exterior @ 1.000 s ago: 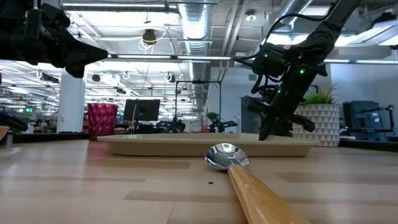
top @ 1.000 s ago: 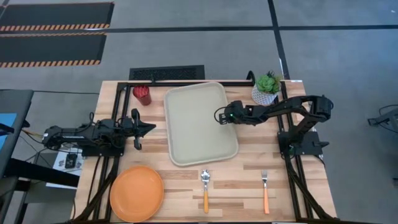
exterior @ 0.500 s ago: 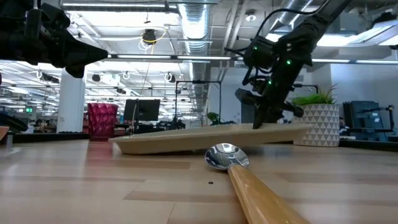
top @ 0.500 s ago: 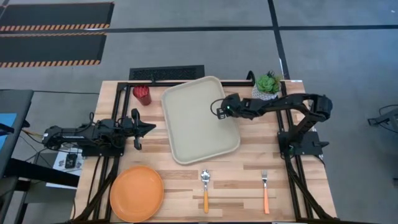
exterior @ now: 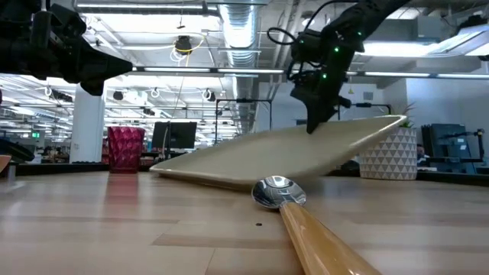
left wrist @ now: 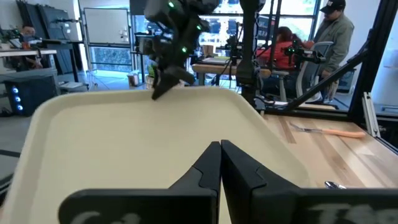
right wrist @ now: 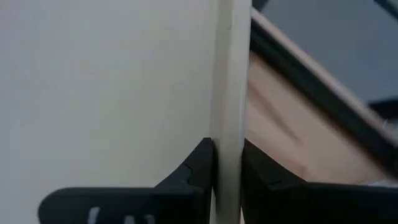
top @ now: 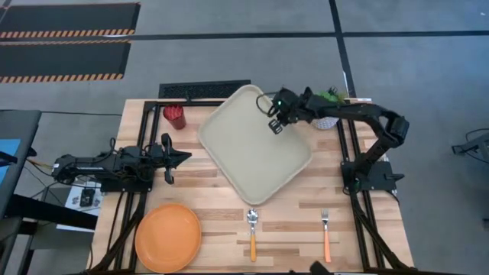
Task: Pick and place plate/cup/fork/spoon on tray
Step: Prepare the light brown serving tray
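The beige tray [top: 256,145] sits turned at an angle mid-table, its right far side raised; it also shows in the low view [exterior: 283,153]. My right gripper [top: 276,122] is shut on its rim. My left gripper [top: 182,156] is shut and empty at the table's left, left of the tray. The dark red cup [top: 175,116] stands at the far left. The orange plate [top: 168,237] lies at the near left. The spoon [top: 253,233] and the fork [top: 325,233] lie near the front edge. My right gripper pinches the tray's raised rim [right wrist: 229,118] on its right far side, one finger inside the tray [right wrist: 198,163] and one outside. The fingers come from above, pointing down. The tray is tilted, its held side lifted [exterior: 367,126] and its left near edge [exterior: 183,174] on the table.
A white pot with a green plant [top: 328,107] stands behind my right arm at the far right. A black frame [top: 205,90] runs along the far edge. People sit beyond the table in the left wrist view [left wrist: 311,37].
My right gripper has gone up and toward the table's far edge, holding the tray's rim. The tray's right side has lifted off the table and the tray has turned about, its near left part staying on the wood.
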